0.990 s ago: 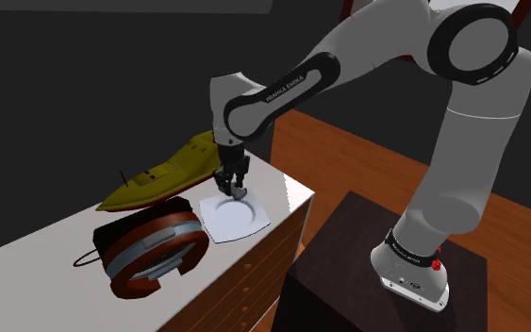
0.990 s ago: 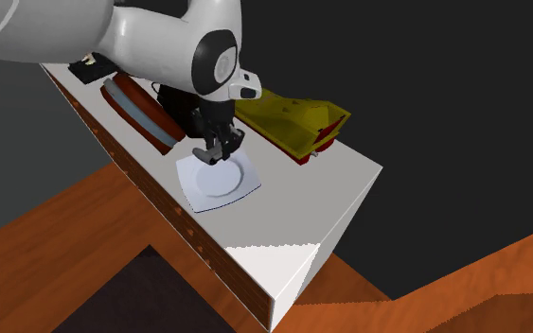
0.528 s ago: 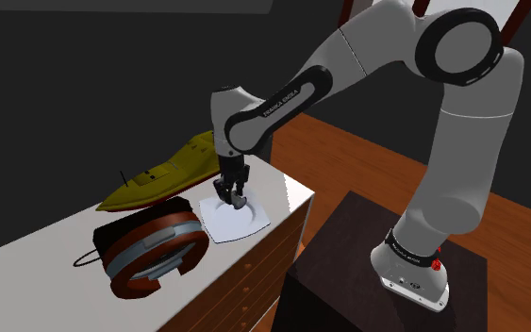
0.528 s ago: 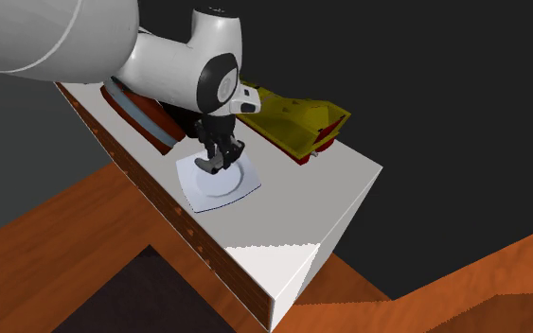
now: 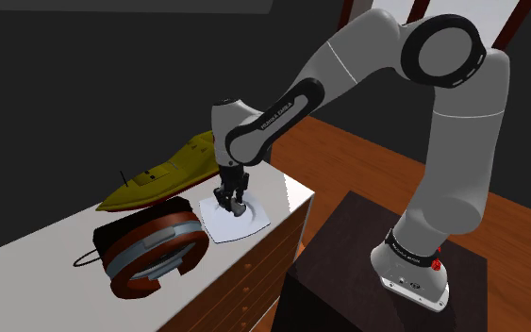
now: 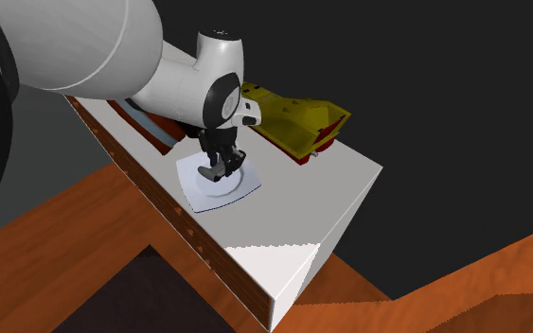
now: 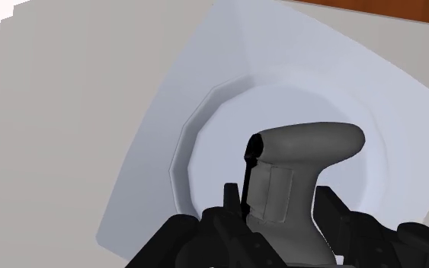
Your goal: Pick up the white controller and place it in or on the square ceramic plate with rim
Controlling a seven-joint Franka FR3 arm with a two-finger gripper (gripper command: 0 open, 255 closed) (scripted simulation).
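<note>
My black gripper (image 7: 281,207) is shut on a grey-white controller (image 7: 304,164), whose curved handle sticks out beyond the fingertips. The controller hangs just over the round well of the white square plate (image 7: 167,106); whether it touches the plate I cannot tell. In the shoulder view the gripper (image 5: 230,200) points straight down at the plate (image 5: 254,223), which lies near the corner of the white cabinet top. In the second exterior view the gripper (image 6: 213,170) stands low over the plate (image 6: 240,192).
A yellow model boat (image 5: 159,174) lies behind the plate. A round brown-and-blue object (image 5: 150,247) sits beside the plate on the shoulder view's left. The cabinet top (image 6: 321,203) drops off close to the plate, with wooden drawer fronts (image 5: 254,283) below. My dark stand (image 5: 348,273) rests on a wooden floor.
The gripper has come down closer to the plate with the controller still clasped. The upper arm has swung a little to the shoulder view's left.
</note>
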